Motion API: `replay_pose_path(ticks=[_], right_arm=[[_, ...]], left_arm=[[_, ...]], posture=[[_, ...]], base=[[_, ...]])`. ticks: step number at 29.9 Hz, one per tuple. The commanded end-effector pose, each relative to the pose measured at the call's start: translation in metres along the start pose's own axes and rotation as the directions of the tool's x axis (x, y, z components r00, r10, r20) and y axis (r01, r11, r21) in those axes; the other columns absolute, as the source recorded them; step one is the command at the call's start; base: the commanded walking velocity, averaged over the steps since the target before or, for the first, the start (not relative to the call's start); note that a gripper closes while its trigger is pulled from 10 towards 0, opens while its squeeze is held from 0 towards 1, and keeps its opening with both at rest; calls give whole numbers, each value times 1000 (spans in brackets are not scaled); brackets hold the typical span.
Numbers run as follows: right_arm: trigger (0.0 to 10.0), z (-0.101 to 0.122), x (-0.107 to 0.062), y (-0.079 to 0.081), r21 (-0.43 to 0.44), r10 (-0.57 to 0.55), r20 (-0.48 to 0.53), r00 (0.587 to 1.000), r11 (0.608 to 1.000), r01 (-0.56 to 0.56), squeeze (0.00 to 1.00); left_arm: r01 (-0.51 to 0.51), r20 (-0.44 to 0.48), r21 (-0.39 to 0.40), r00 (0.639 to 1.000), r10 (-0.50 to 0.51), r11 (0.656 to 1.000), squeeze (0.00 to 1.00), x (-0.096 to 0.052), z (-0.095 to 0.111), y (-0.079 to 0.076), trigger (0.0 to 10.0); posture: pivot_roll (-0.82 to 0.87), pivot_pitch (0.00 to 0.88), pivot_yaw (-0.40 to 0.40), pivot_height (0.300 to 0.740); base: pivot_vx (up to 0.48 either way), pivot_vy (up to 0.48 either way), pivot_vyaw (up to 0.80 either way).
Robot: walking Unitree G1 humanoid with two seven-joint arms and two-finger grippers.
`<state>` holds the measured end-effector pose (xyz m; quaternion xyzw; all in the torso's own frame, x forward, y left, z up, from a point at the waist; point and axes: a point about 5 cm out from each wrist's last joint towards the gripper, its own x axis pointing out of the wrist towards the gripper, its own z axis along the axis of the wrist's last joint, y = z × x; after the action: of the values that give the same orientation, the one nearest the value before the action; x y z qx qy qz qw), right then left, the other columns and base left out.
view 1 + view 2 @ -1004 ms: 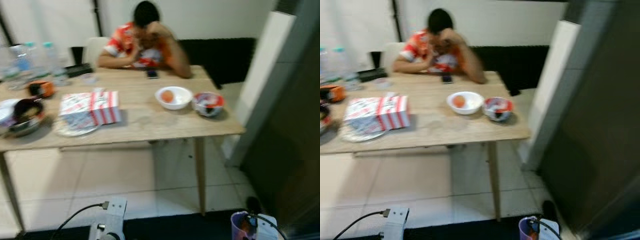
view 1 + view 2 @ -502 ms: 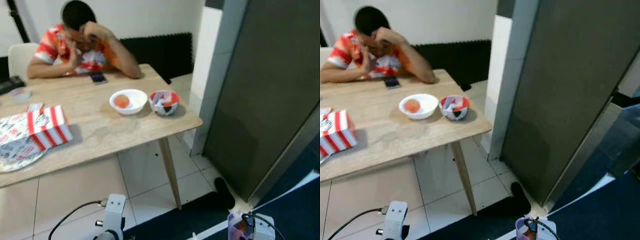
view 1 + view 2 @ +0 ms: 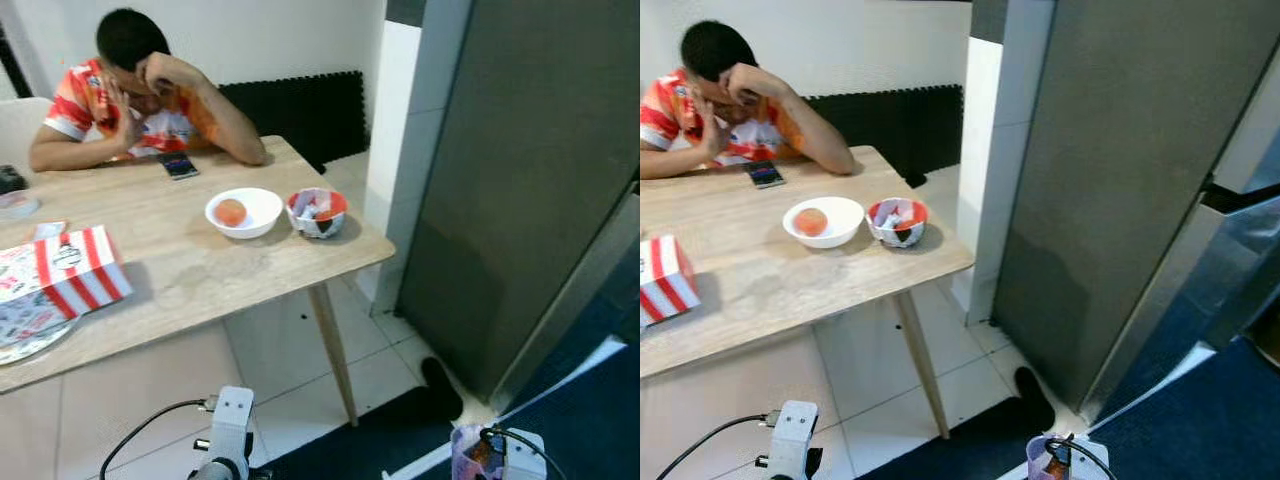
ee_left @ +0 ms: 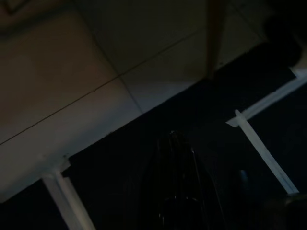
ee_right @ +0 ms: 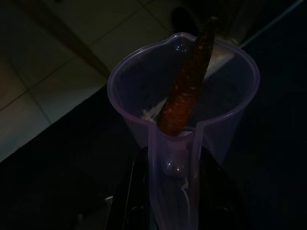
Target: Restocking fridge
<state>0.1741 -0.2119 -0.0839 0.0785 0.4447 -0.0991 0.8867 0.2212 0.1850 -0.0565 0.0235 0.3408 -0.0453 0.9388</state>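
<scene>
Your right gripper, low at the right, is clamped on the handle of a clear purple jug; its fingers sit either side of the handle. In the jug stands a carrot, tilted, its tip above the rim. The jug also shows at the bottom edge of the eye views, over dark blue floor. Your left gripper hangs low over dark floor crossed by pale tape lines; its view is very dark, and you cannot tell whether the fingers are apart or together. A silver wrist block with a cable shows low at the left. Ahead on your right stands the fridge, tall, grey, its door closed, beside a white tiled pillar. Ahead on your left is a wooden table on pale tile floor. On the table: a white bowl holding one orange fruit; just beside it, nearer the fridge, a red-rimmed bowl with wrappers in it; a red-and-white striped box at the left, resting on printed paper over a plate; and a phone lying flat in front of a person. The person sits at the far side, in an orange patterned shirt, elbows on the table, hands raised to the head. A black padded panel lines the wall behind.
</scene>
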Motion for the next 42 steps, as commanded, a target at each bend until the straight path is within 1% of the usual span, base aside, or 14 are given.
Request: replay_pose_path(ticks=[1, 9, 18, 23, 33, 39, 40, 42], right_arm=[[10000, 9, 1, -2, -15, -3, 37, 999, 1000, 4, 0], [10000, 11, 1, -1, -20, 8, 44, 999, 1000, -7, 0], [10000, 11, 1, -3, -25, 5, 39, 999, 1000, -4, 0], [10000, 11, 1, -2, -25, 7, 40, 999, 1000, -6, 0], [10000, 11, 1, -2, -25, 7, 41, 999, 1000, -6, 0], [10000, 11, 1, -3, -26, 6, 42, 999, 1000, -5, 0], [10000, 11, 1, -3, -26, 5, 42, 999, 1000, -4, 0], [10000, 11, 1, -3, -26, 6, 42, 999, 1000, -4, 0]], left_arm=[[-3, 0, -3, 1000, 3, 1000, 0, -1, -2, 1, 10000], [4, -2, -23, 1000, -4, 1000, 0, -1, -3, 1, 10000], [8, 1, -33, 1000, -8, 999, 0, 0, 0, 0, 10000], [7, -2, -33, 1000, -7, 999, 0, -1, -1, 2, 10000], [14, 4, -34, 1000, -14, 999, 0, 0, 0, 1, 10000], [18, 7, -40, 1000, -18, 999, 0, 0, 0, 0, 10000], [12, 5, -61, 1000, -12, 998, 0, 0, 0, 0, 10000], [2, 6, -58, 1000, -1, 998, 0, 0, 0, 1, 10000]], posture=[[30, 0, -17, 740], [30, 0, -15, 740], [38, 0, -17, 740], [36, 0, -11, 740], [35, 0, -11, 740], [35, 0, -11, 740], [30, 0, -13, 740], [30, 0, -13, 740]], base=[[0, 0, 0], [0, -32, 0], [0, -480, 0], [0, 0, 0], [0, 0, 0], [0, 0, 0], [0, 0, 0], [0, 0, 0]])
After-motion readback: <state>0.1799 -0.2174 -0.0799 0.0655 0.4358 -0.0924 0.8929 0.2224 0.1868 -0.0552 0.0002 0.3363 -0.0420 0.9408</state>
